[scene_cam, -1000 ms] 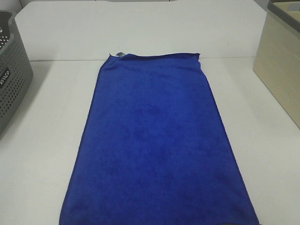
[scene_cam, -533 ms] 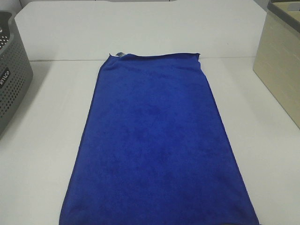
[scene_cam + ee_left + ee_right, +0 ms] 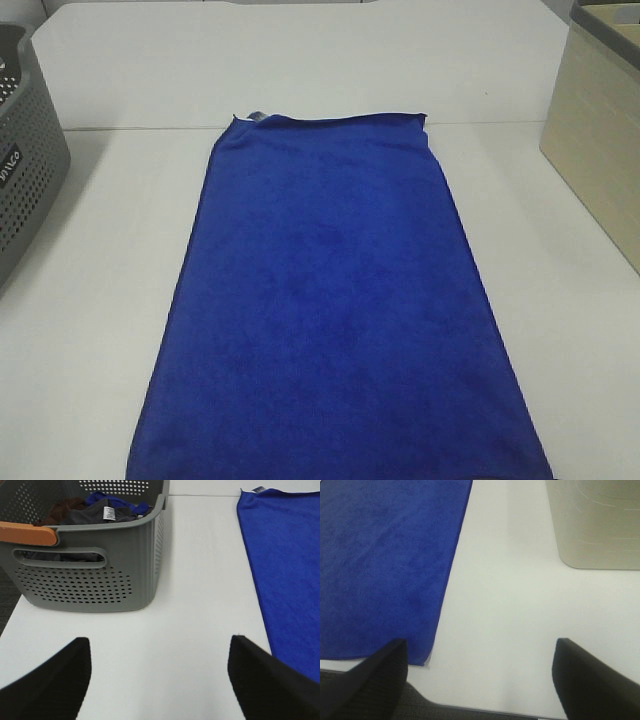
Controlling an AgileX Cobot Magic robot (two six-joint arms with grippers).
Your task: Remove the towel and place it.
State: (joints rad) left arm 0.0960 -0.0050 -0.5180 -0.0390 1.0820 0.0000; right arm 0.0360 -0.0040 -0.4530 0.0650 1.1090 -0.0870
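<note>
A: Starting nearest the robot, what do you see?

B: The left gripper (image 3: 160, 680) hangs over bare table (image 3: 195, 580) with its jaws spread wide and nothing between them. The right gripper (image 3: 480, 680) is the same: jaws wide apart, empty, over the table's near edge.

A: And the towel?

B: The towel (image 3: 335, 310) lies flat and spread out in the middle of the table, its length running away from the robot. Its near end sits right at the table's front edge; the right wrist view shows that near corner (image 3: 422, 660) just beside the right gripper's finger (image 3: 367, 680), not touching it.

A: What flanks the towel?

B: To the towel's left, well apart from it, stands a grey perforated basket (image 3: 100, 575) with an orange handle (image 3: 27, 534) and crumpled clothes (image 3: 95, 510) inside. To the towel's right is a beige box (image 3: 600, 150).

A: And at the far end?

B: The towel's far edge lies straight across the table, with a small white tag (image 3: 240, 118) at its far left corner.
</note>
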